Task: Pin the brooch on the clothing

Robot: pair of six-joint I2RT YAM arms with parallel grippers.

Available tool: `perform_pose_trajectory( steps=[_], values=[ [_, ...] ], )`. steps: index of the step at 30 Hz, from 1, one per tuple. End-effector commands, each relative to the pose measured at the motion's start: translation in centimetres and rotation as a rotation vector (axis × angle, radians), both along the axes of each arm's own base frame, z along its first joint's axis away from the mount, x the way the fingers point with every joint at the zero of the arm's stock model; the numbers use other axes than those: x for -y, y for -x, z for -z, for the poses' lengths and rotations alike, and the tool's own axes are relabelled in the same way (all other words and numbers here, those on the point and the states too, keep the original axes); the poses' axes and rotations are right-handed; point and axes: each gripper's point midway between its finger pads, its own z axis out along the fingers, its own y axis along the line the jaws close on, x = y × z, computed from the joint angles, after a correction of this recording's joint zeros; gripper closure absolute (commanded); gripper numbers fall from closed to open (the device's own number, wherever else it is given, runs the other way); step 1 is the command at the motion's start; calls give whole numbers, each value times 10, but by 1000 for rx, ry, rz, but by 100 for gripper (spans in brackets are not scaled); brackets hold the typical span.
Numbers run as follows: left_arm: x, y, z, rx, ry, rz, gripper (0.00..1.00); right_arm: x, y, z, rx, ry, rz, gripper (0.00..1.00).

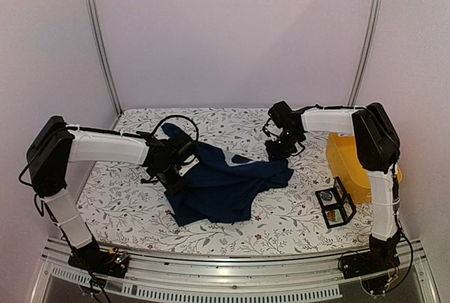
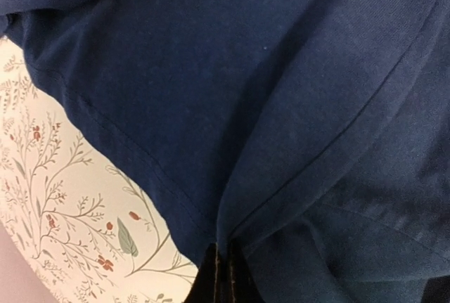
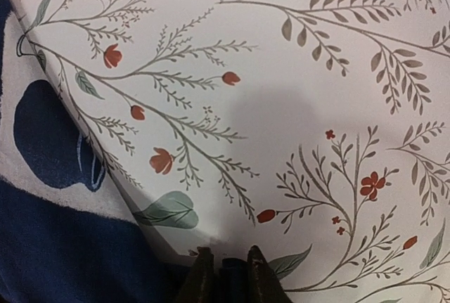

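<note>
The navy T-shirt (image 1: pixel 225 180) lies crumpled on the middle of the flowered table. My left gripper (image 1: pixel 173 164) is at its left edge, shut on a fold of navy cloth (image 2: pixel 295 106) that rises from the jaws; the fingertips (image 2: pixel 211 275) just show. My right gripper (image 1: pixel 276 150) is at the shirt's far right corner, closing on a bit of navy cloth (image 3: pixel 230 275). The shirt's pale print (image 3: pixel 28 176) shows at that view's left. A small black-framed clear box (image 1: pixel 336 205) at the right holds something small and coloured; I cannot tell if it is the brooch.
A yellow box (image 1: pixel 349 164) stands at the right edge, just behind the small clear box. A black cable loops above the left wrist (image 1: pixel 176 121). The flowered tablecloth (image 1: pixel 232 124) is bare behind the shirt. Walls close in the table on three sides.
</note>
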Motion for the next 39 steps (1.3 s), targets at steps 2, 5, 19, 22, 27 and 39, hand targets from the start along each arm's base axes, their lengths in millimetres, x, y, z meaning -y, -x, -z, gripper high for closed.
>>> perform_pose_trajectory(
  steps=[2, 5, 19, 22, 27, 39],
  values=[
    [9, -16, -56, 133, 132, -27, 100, 20, -2, -27, 72, 76, 43, 97],
    [9, -17, -82, 196, 180, -29, 100, 25, -11, -55, 148, 75, 75, 100],
    [-65, -57, -330, 821, 280, -255, 100, 30, -38, -373, 780, -334, 157, 100],
    [-65, -23, -359, 852, 389, -221, 100, 24, -1, -381, 776, -374, 120, 100],
    [-48, 24, -310, 667, 597, -140, 100, 1, 72, -330, 653, -516, 15, 100],
    [-59, -36, -241, 570, 515, -282, 100, -4, 43, -299, 574, -575, 86, 100]
  ],
)
